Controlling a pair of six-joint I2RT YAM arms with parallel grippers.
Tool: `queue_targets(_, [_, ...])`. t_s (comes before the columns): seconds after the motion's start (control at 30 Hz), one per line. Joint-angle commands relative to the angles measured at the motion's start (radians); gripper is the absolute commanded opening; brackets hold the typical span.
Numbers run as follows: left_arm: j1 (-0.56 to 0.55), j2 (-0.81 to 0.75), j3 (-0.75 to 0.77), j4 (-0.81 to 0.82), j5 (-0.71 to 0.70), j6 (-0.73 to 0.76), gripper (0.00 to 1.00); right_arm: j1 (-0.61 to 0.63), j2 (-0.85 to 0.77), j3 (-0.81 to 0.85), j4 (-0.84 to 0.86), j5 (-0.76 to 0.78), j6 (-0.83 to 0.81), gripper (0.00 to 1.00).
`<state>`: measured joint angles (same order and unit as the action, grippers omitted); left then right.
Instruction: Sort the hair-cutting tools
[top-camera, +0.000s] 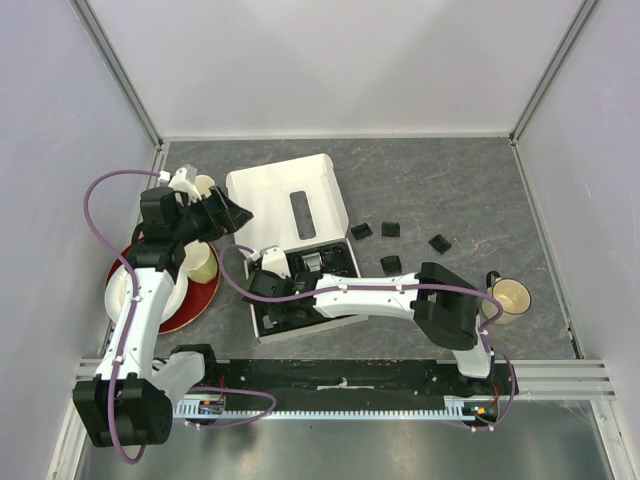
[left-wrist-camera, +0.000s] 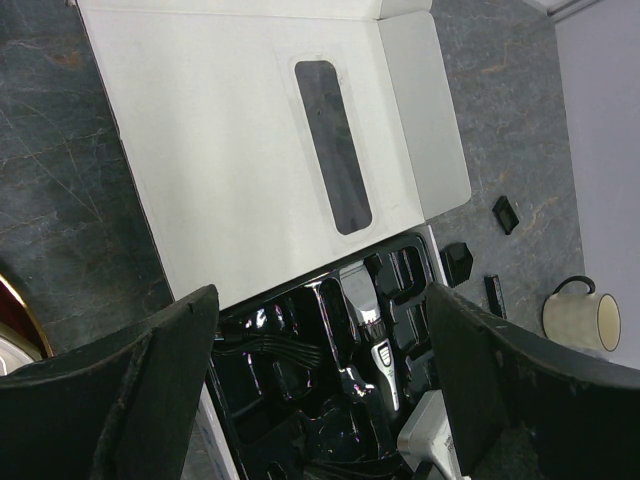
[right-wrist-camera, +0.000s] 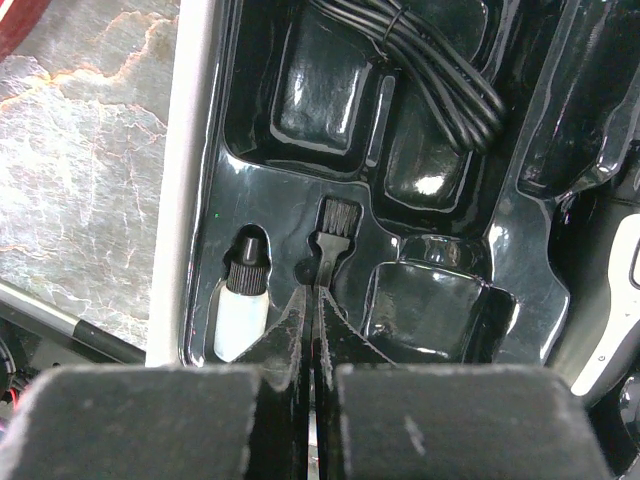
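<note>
1. Pinching the tiny brush (right-wrist-camera: 335, 222) by its handle, the right gripper (right-wrist-camera: 316, 300) is pressed together over the near-left part of the black tray (right-wrist-camera: 300, 175).
2. The left gripper (left-wrist-camera: 320, 295) hangs spread and empty, left of the box lid (top-camera: 275, 195).
3. Done, apparently: the clipper (left-wrist-camera: 372, 340), cable (right-wrist-camera: 445, 70) and small bottle (right-wrist-camera: 243, 310) sit in the tray.
4. Left: four comb guards (top-camera: 391, 264) lie loose on the table (top-camera: 460, 190), right of the box.

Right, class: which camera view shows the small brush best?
Right wrist: the brush sits centre frame, bristles clear, handle pinched in the right gripper. Top view: the right arm hides it. Left wrist: not discernible.
</note>
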<state>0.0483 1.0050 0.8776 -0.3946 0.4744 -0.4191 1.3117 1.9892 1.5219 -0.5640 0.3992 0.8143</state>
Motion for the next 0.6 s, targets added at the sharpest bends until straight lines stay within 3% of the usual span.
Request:
queue_targets(0.0, [0.002,-0.02,0.011,0.02,0.012,0.014,0.9,0.006,0.042,0.03,-0.011,-0.01,-0.009,0.0])
queue_targets(0.23, [0.002,-0.02,0.011,0.019,0.012,0.014,0.9,0.008,0.019,0.047,-0.027,0.015,-0.009,0.0])
queue_targets(0.57, [0.002,-0.017,0.011,0.019,0.015,0.013,0.9,0.003,-0.189,0.086,-0.096,0.187,-0.03,0.26])
